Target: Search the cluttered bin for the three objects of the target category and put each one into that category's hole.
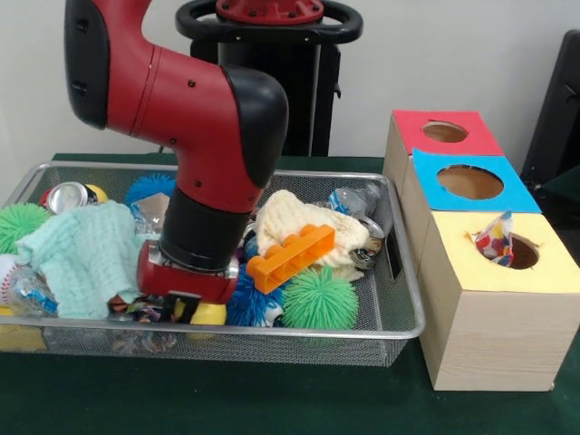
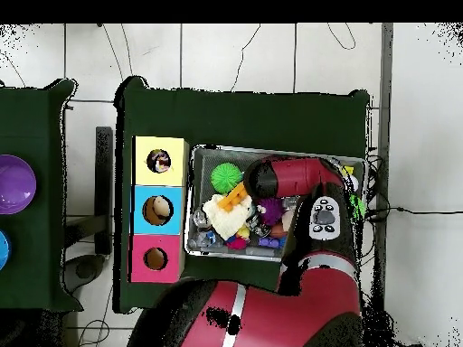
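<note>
The wire mesh bin (image 1: 272,333) sits on the green table, full of clutter; it also shows in the overhead view (image 2: 189,203). My gripper (image 1: 186,304) is pushed down into the clutter at the bin's front, between the mint-green cloth (image 1: 86,254) and a blue spiky ball (image 1: 246,306). Its tips are buried. A scrap of many-coloured fabric (image 1: 136,311) shows just under the wrist; I cannot tell whether it is held. One colourful rag (image 1: 496,239) pokes up out of the yellow-faced hole (image 1: 524,254), and shows there in the overhead view (image 2: 160,163).
The bin also holds a cream knitted cloth (image 1: 294,222), an orange brick (image 1: 290,256), a green spiky ball (image 1: 319,299), a yellow ball (image 1: 209,314) and crushed cans (image 1: 68,195). The blue-faced hole (image 1: 469,182) and red-faced hole (image 1: 444,132) lie behind the yellow one.
</note>
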You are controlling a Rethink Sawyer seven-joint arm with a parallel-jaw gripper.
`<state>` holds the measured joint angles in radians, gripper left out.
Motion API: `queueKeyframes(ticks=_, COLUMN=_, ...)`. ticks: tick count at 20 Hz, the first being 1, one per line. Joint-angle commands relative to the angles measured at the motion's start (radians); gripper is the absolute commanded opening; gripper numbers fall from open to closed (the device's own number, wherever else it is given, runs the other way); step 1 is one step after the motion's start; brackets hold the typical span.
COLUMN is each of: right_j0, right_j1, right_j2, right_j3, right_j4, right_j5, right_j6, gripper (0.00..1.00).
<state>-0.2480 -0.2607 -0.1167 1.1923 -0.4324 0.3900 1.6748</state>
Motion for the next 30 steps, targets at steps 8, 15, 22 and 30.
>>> queueKeyframes(ticks=8, right_j0=0.080, right_j1=-0.185, right_j2=0.156, right_j3=0.267, right_j4=0.034, right_j5=-0.026, right_j6=0.092, gripper=0.00)
queueKeyframes(ticks=15, right_j0=0.030, right_j1=-0.309, right_j2=0.245, right_j3=0.401, right_j4=0.086, right_j5=0.013, right_j6=0.059, gripper=0.00)
queueKeyframes(ticks=22, right_j0=0.038, right_j1=-0.394, right_j2=0.264, right_j3=0.449, right_j4=0.120, right_j5=0.069, right_j6=0.050, gripper=0.00)
queueKeyframes(ticks=30, right_j0=0.013, right_j1=-0.450, right_j2=0.309, right_j3=0.471, right_j4=0.174, right_j5=0.108, right_j6=0.040, gripper=0.00)
